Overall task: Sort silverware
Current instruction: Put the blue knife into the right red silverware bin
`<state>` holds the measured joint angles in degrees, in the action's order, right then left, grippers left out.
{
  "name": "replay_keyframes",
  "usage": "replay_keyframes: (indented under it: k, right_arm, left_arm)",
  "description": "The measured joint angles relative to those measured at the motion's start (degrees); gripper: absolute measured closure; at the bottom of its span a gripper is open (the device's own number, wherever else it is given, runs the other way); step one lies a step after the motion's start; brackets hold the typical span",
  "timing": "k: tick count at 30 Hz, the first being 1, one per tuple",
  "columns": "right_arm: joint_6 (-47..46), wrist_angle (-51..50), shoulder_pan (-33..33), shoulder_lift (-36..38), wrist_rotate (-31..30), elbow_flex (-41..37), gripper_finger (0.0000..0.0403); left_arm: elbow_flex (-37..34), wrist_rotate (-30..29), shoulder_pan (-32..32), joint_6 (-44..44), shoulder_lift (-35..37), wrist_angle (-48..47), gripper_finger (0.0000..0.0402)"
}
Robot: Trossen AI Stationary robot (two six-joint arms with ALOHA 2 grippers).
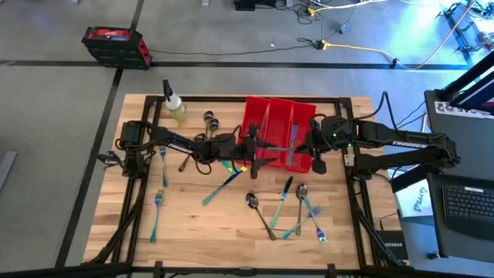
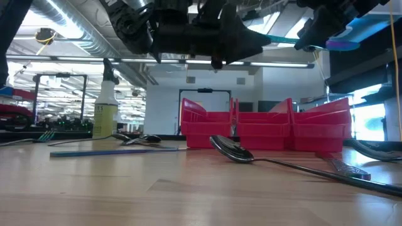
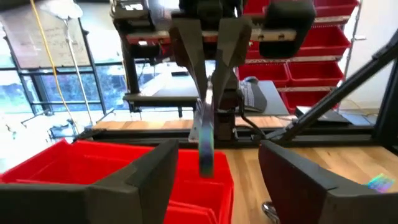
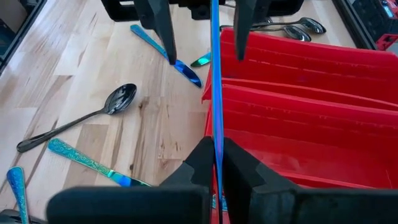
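A thin blue piece of silverware hangs in the air over the red bins, seen edge-on in the right wrist view. My right gripper, coming from the table's right, is shut on it. My left gripper, from the table's left, faces it, open. Its two fingers stand on either side of the piece's free end, apart from it. Several more forks, spoons and knives lie flat on the wooden table. My right gripper pinches the blue piece between its two fingers, partway along its length. The fingers come from the table's right, slanting steeply downward, and the piece runs on toward my left gripper. It is lifted clear above the bins, roughly level.
The red bins stand at the table's far middle, under both grippers. A spray bottle stands at the far left, two spoons beside it. Loose silverware is scattered over the near half; a fork lies near left.
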<state>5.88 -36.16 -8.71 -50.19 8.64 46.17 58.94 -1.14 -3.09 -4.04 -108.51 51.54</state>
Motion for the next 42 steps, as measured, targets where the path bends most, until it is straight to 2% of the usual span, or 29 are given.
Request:
replay_keyframes:
  k: [15,22,31,42]
  right_arm:
    - [0.27,-0.26,0.00,-1.02,-0.09,0.00,0.0403]
    - [0.38,0.01,0.00,-1.07,-0.11,0.00,0.0403]
    - [0.38,0.07,0.00,-1.07,-0.11,0.00,0.0403]
    - [0.40,0.07,0.00,-1.07,-0.09,0.00,0.0403]
  left_arm:
    - [0.00,-0.18,0.00,0.00,0.00,4.61,0.0192]
    - [0.00,-0.16,0.00,0.07,0.00,3.06,0.0241]
    - [0.00,-0.16,-0.01,0.66,0.00,2.92,0.0263]
    - [0.00,-0.16,-0.02,0.67,0.00,0.56,0.0331]
